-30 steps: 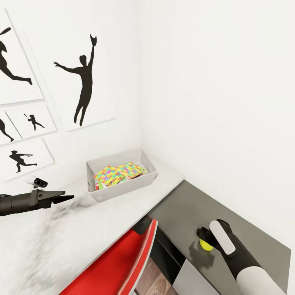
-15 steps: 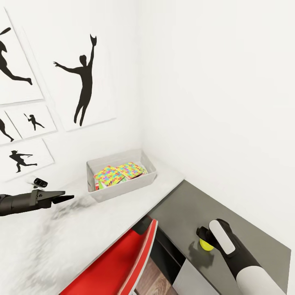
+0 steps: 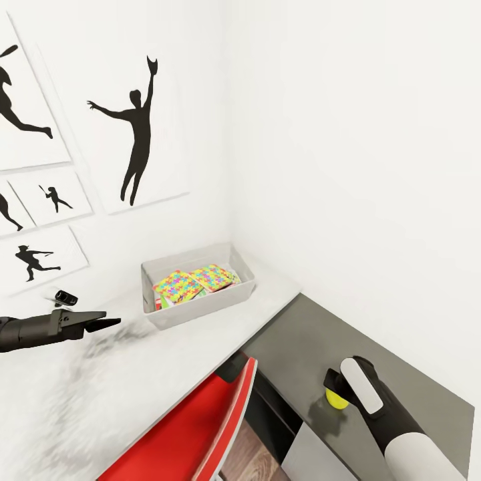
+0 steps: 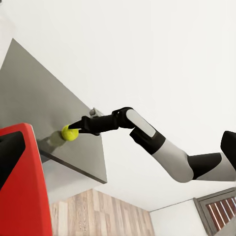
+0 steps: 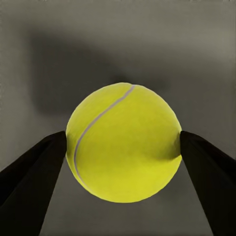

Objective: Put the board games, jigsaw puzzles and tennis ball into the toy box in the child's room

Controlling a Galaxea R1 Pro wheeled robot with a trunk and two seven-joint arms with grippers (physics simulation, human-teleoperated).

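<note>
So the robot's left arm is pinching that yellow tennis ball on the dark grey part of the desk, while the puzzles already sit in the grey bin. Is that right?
Not quite: it is the right gripper whose fingers close on the tennis ball, as the head and right wrist views show. The left gripper hangs over the pale desktop. The ball is on the dark grey section, and the jigsaw puzzles lie in the toy box.

Bright, even light — soft shadows, pale desktop (image 3: pixel 100 394) grainy, smeared

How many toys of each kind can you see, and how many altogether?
Jigsaw puzzles: 2, one beside the other, in the toy box.
Tennis ball: 1, on the dark table section, between the right gripper fingers.
Total: 3 toys.
</note>
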